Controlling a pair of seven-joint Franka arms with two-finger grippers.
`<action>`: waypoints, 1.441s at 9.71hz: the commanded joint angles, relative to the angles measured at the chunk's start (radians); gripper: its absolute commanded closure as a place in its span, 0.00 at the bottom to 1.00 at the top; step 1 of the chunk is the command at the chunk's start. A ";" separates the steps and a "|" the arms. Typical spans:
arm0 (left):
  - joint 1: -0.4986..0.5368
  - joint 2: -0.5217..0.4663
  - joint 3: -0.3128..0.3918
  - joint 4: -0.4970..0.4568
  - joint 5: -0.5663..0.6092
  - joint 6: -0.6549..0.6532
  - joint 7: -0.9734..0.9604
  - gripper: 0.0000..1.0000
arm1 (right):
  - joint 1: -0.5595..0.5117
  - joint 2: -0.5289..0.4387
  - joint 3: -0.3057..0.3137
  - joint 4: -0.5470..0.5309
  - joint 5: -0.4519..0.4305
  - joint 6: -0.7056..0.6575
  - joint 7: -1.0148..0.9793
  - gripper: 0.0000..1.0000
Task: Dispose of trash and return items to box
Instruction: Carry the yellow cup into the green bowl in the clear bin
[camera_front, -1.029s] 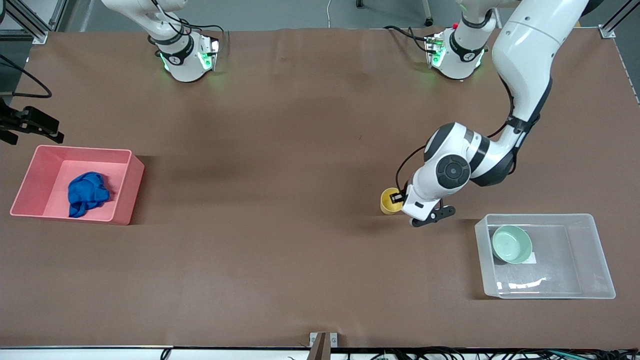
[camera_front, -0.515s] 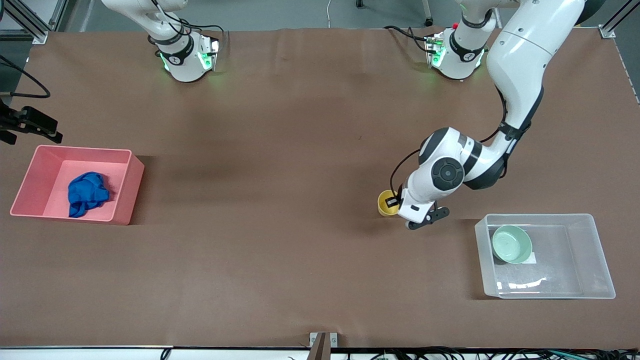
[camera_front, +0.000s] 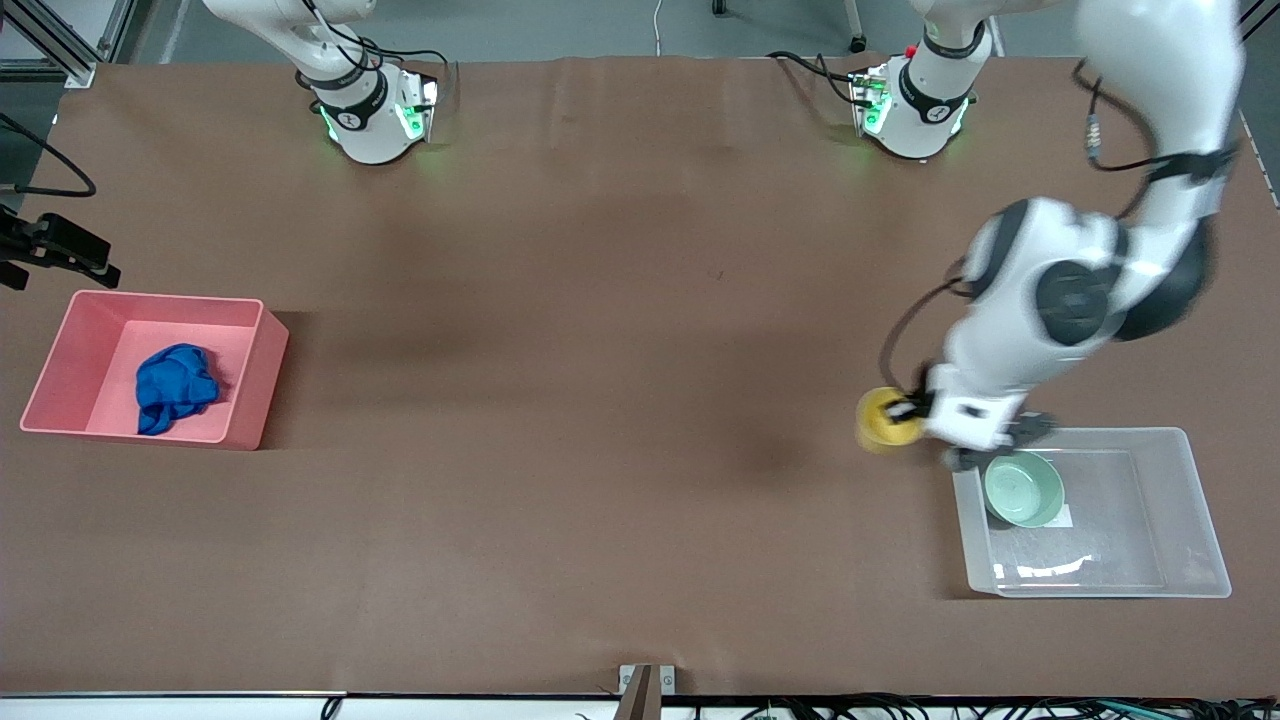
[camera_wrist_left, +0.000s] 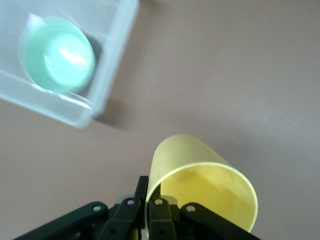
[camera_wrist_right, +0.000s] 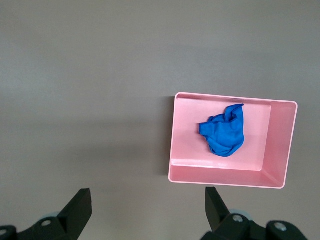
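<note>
The left claw (camera_front: 908, 412) pinches the rim of the yellow cup (camera_front: 885, 420), its fingers (camera_wrist_left: 159, 216) pressed on the cup's wall, and carries it in the air over the brown tabletop (camera_front: 600, 400). Just beside the claw lies the clear box (camera_front: 1180, 500), with the mint-green bowl (camera_front: 1022, 488) inside. The right claw (camera_wrist_right: 145, 210) waits, spread wide, above the tabletop near the pink bin (camera_wrist_right: 227, 175), which holds the blue cloth wad (camera_wrist_right: 223, 131).

Brown table (camera_front: 600, 350): pink bin (camera_front: 262, 385) at right arm's end, clear box (camera_front: 1195, 480) at left arm's end.
</note>
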 joint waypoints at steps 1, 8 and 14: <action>0.121 0.048 0.003 0.027 0.019 -0.011 0.251 1.00 | -0.017 -0.017 0.006 -0.009 -0.001 0.007 0.005 0.00; 0.275 0.318 0.004 0.169 0.152 0.101 0.522 0.99 | -0.003 -0.011 0.011 -0.015 -0.001 0.049 0.017 0.00; 0.275 0.422 0.026 0.169 0.155 0.195 0.545 0.68 | 0.012 -0.008 0.012 -0.015 0.000 0.049 0.020 0.00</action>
